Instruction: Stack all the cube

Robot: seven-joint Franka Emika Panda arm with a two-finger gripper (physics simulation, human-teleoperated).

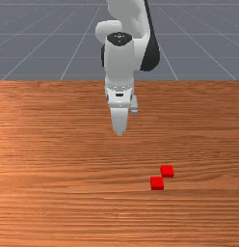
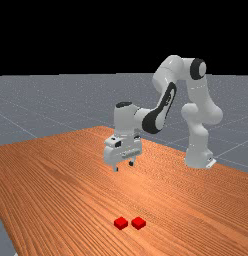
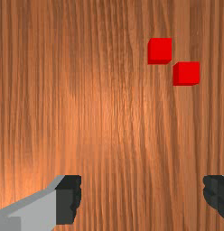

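In the front view my gripper point(image 1: 119, 132) hangs above the table, to the left of both cubes and farther from that camera. The far view has the gripper point(image 2: 123, 166) higher than the cubes, fingers apart. Between the wide-apart fingertips of the gripper point(image 3: 142, 198) there is only wood in the wrist view. One red cube point(image 1: 157, 183) point(image 2: 121, 223) point(image 3: 186, 73) lies nearer the front camera. The other red cube point(image 1: 167, 171) point(image 2: 138, 223) point(image 3: 160, 50) sits diagonally beside it, a bit farther right in the front view. Both rest on the wood, unstacked.
The wooden table point(image 1: 54, 144) stretches around the cubes on all sides. Its far edge runs beneath the arm in the front view. The arm's base stands at the far view's right.
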